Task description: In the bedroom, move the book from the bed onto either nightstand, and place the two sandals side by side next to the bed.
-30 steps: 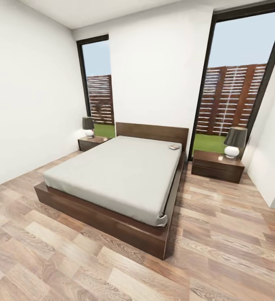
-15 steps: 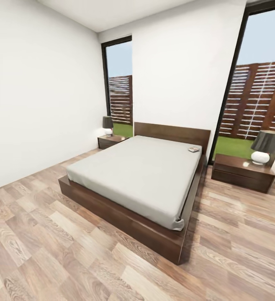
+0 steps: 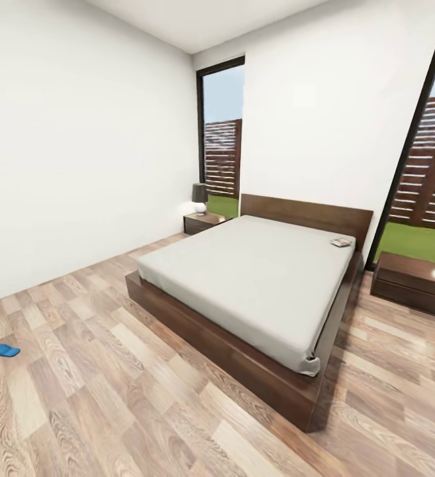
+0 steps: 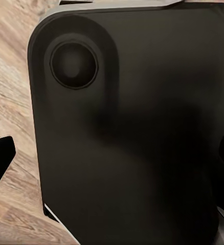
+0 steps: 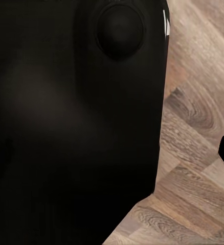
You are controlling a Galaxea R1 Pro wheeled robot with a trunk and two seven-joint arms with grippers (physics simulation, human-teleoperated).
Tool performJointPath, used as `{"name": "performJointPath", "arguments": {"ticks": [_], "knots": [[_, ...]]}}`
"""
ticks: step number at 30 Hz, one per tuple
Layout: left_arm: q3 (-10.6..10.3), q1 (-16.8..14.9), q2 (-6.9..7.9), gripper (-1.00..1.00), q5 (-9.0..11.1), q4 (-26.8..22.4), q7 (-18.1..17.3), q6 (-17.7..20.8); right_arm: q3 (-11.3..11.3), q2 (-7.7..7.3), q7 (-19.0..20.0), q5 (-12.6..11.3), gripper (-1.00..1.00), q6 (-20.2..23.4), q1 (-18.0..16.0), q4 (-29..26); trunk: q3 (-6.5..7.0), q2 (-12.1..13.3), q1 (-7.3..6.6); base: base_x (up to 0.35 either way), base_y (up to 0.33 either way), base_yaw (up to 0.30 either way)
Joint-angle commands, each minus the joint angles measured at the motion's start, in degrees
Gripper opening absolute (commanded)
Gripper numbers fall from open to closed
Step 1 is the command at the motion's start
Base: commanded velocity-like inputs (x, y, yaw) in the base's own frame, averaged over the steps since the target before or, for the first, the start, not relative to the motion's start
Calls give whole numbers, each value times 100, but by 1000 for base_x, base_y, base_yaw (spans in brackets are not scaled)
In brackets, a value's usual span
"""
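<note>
Fingers: state unclear, both arms against dark body | book on bed

You have wide open floor ahead and to the left of the bed, broken by one blue sandal lying near the left wall. The bed's dark frame blocks the middle. Between its right side and the nearer nightstand runs a narrower strip of floor. The far nightstand sits tight in the corner beside the headboard.
</note>
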Motion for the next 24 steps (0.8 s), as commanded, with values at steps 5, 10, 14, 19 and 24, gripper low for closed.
{"name": "performJointPath", "arguments": {"ticks": [5, 10, 14, 19, 24], "knots": [[1, -1, -1, 100, 7, -9, -1, -7, 3, 0, -6, 2, 100, -12, 1, -1, -4, -2, 0, 0, 0, 293], [6, 3, -1, 100, 7, -18, -1, -9, 6, 0, -7, 2, 100, -21, 1, -1, -4, -2, 0, 0, 0, 293], [9, 0, 5, 100, 7, -67, -1, -9, 1, -5, -3, 2, 100, -23, 1, -1, -4, -2, 0, 0, 0, 293], [9, 0, 7, 100, 6, -203, -1, -9, -16, -25, 0, 2, 100, -24, 1, -6, -4, -2, 0, 0, 0, 293], [21, -1, 30, 100, 7, -651, -1, -9, -30, -34, 1, -1, 100, -24, 1, -39, -4, -2, 0, 0, 0, 293]]}}
